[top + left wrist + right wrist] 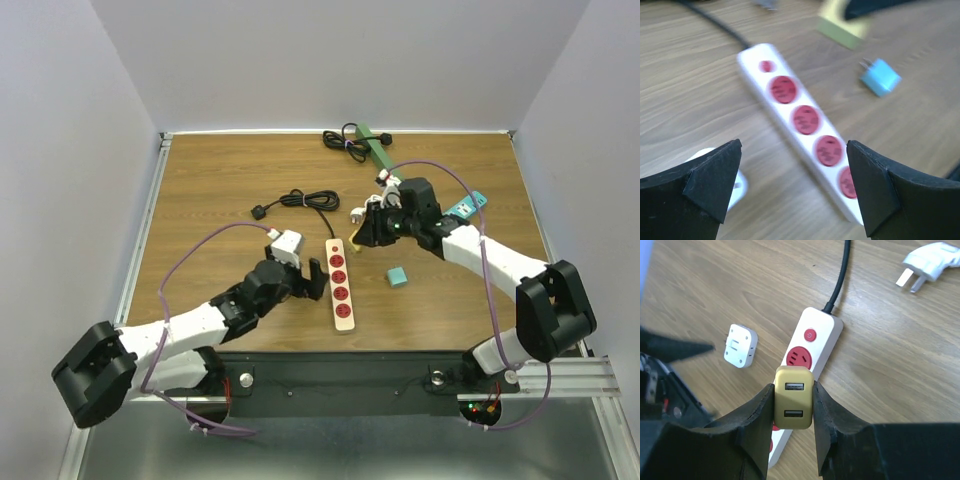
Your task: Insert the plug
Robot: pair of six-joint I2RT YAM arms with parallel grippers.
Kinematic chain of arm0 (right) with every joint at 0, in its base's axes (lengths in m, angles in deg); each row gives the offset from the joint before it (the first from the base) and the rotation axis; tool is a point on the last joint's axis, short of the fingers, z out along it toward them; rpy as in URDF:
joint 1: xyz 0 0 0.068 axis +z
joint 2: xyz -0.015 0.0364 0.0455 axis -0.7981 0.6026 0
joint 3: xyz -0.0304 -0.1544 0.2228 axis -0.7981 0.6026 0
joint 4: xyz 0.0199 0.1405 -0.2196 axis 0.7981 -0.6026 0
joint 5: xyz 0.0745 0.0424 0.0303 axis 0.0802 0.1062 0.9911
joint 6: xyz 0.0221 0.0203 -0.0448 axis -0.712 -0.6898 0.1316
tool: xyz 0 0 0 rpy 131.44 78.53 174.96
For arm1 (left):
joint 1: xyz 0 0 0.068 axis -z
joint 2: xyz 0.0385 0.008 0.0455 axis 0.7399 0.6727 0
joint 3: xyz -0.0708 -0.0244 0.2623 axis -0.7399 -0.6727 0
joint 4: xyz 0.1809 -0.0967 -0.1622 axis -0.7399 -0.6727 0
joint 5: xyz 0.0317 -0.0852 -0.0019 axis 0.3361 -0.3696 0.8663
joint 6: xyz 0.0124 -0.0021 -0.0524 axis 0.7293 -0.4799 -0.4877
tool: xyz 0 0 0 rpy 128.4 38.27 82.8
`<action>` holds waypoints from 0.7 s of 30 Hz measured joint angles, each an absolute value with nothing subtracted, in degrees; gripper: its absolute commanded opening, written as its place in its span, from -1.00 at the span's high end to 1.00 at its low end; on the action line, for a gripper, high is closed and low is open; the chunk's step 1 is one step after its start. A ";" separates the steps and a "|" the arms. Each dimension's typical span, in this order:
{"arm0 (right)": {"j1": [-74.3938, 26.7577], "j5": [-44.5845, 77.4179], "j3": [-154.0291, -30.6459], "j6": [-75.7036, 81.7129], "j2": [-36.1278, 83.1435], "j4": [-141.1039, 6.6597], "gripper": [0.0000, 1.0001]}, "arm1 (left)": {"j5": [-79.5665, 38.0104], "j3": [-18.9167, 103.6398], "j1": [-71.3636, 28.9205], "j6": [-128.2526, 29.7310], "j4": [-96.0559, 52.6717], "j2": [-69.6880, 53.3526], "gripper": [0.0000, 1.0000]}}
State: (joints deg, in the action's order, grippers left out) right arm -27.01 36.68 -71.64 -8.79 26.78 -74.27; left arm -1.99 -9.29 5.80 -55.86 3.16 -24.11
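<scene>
Your right claw (794,390) grips the yellow plug (794,410) by its sides, its two USB ports facing the wrist camera. The plug hangs just right of the strip (815,335), beside its switch end. The strip lies mid-desk (220,190), its cord end towards the far edge and its other end near the near edge. Your left claw (793,145) stands wide open and holds nothing, above the desk just left of the strip. A white adapter (735,187) lies just left of the strip, partly under that claw's left finger. A blue adapter (398,277) lies to the right of the strip, apart from it. A white cord plug (930,260) rests further towards the far edge.
</scene>
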 measured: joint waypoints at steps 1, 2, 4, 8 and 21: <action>-25.61 34.27 -71.64 -8.79 26.78 -74.20 0.99 | -2.15 -9.62 4.09 -56.93 2.51 -24.46 -0.96; -24.63 32.89 -71.64 -8.81 26.78 -74.16 0.99 | -2.08 -10.06 1.03 -58.13 1.72 -25.05 -0.96; -21.66 28.46 -71.64 -9.10 26.78 -73.76 0.99 | -1.88 -10.76 -3.73 -59.99 0.80 -26.23 -0.96; -16.70 20.00 -71.64 -10.08 26.76 -72.65 0.99 | -2.63 -11.09 -9.31 -62.54 0.19 -27.98 -0.96; -8.26 -1.03 -73.32 -15.96 31.07 -71.66 0.99 | -8.07 -11.04 -16.78 -63.61 -1.12 -27.85 -0.96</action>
